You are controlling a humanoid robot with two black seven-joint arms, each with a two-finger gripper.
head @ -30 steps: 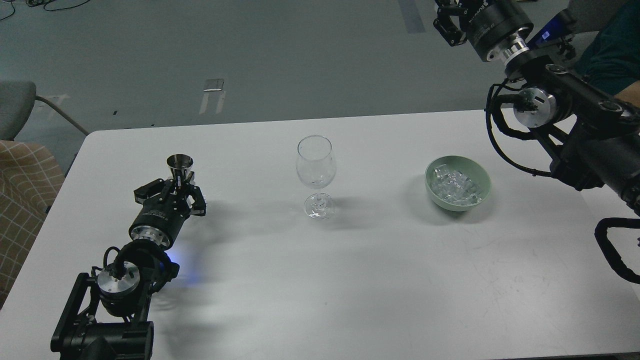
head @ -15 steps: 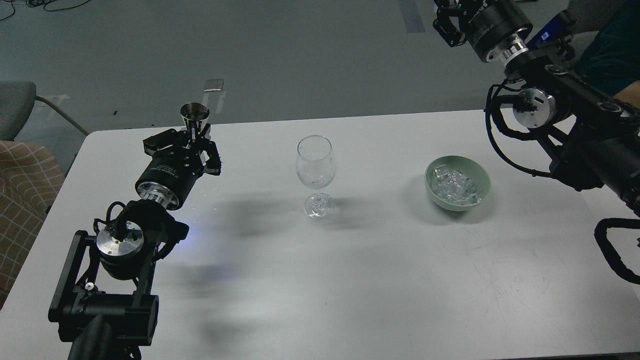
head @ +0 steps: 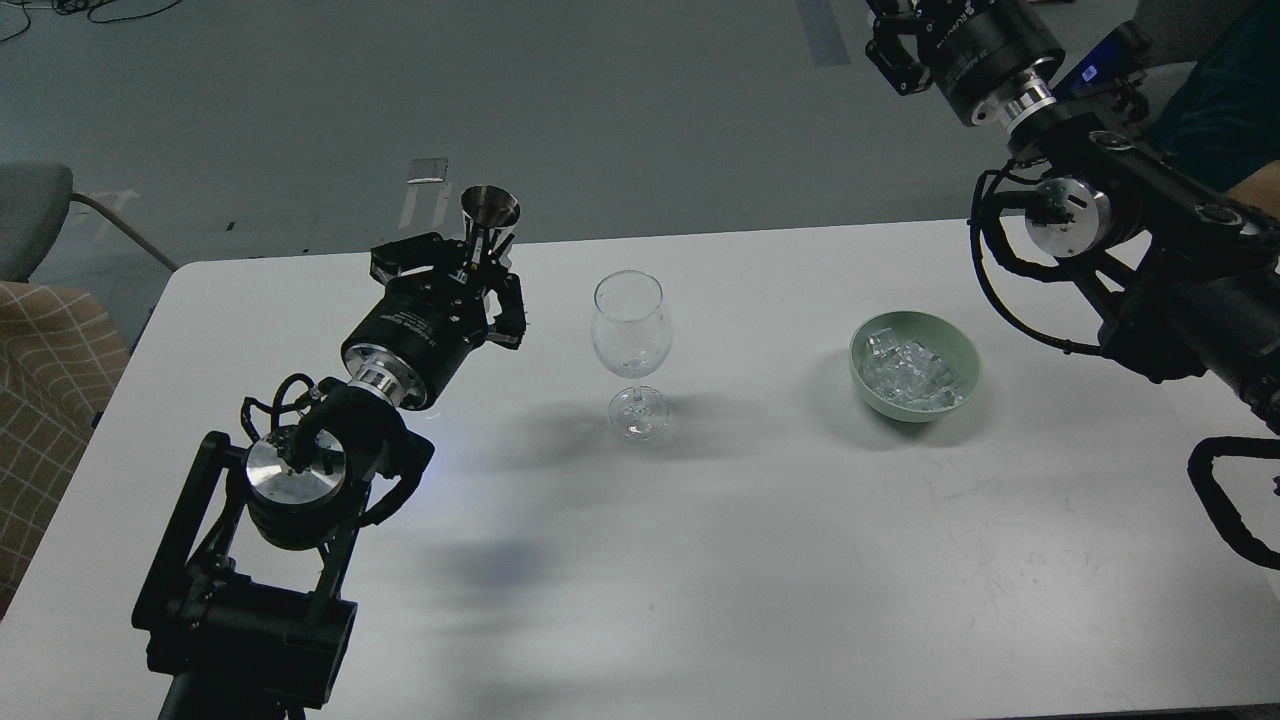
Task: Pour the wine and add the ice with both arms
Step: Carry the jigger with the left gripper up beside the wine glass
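Note:
A clear stemmed wine glass (head: 630, 350) stands upright and empty-looking at the table's middle. A green bowl (head: 965, 368) to its right holds several clear ice cubes (head: 908, 375). My left gripper (head: 483, 265) is shut on a small metal cone-shaped measuring cup (head: 489, 208), held upright in the air to the left of the glass, its rim a little higher than the glass rim. My right gripper (head: 890, 45) is raised at the top right, above and behind the bowl; its fingers are partly cut off by the view's edge.
The white table (head: 700, 560) reaches from the left edge to the right edge. A grey chair (head: 30, 215) and a checked cushion (head: 45, 400) stand off the table's left side. A person's arm in dark green (head: 1225, 120) is at the far right.
My left arm has lifted the metal cup higher and carried it to the right, toward the wine glass. The right arm, glass and bowl have stayed in place.

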